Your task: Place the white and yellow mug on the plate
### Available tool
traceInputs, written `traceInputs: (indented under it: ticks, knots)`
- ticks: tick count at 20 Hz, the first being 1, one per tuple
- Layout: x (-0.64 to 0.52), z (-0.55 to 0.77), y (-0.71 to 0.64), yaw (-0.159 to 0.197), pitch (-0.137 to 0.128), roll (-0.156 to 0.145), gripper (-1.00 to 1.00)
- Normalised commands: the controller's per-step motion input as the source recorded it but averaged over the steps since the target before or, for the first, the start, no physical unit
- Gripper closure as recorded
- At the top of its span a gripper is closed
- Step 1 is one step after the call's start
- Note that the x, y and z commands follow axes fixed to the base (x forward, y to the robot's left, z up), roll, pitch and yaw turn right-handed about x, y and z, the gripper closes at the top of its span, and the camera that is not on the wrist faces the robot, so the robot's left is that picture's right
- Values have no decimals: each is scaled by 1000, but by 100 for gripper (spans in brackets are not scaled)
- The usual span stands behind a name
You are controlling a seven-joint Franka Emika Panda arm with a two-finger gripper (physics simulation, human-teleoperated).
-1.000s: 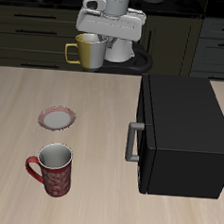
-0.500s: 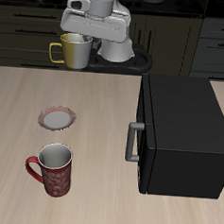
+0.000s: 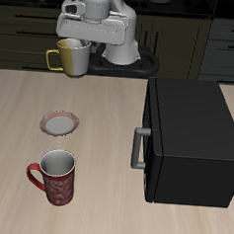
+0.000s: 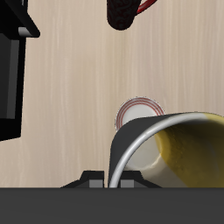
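My gripper [image 3: 83, 39] is shut on the rim of the white and yellow mug [image 3: 72, 57] and holds it high above the back of the table, handle pointing away from the microwave. In the wrist view the mug [image 4: 175, 149] takes up the lower right of the frame close to the camera, its pale inside showing. The plate [image 3: 59, 123], small with a white centre and reddish-pink rim, lies flat on the table below and nearer the front edge than the mug. It also shows in the wrist view [image 4: 138, 111], partly hidden behind the mug's rim.
A dark red patterned mug [image 3: 55, 177] stands near the table's front edge, close to the plate; it shows in the wrist view too [image 4: 122, 12]. A black microwave [image 3: 192, 139] with a grey handle takes up one side of the table.
My gripper has carried the mug sideways, away from the microwave, and it now hangs nearer above the plate. Plate and red mug have not moved.
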Motion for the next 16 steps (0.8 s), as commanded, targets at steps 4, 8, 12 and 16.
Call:
traceInputs:
  ticks: [4, 8, 12, 16]
  knots:
    - [97, -69, -5, 48, -8, 59, 100]
    - [80, 1, -97, -17, 0, 28, 100]
    - [123, -57, -227, -7, 5, -33, 100]
    - [91, -87, -185, -7, -12, -34, 100]
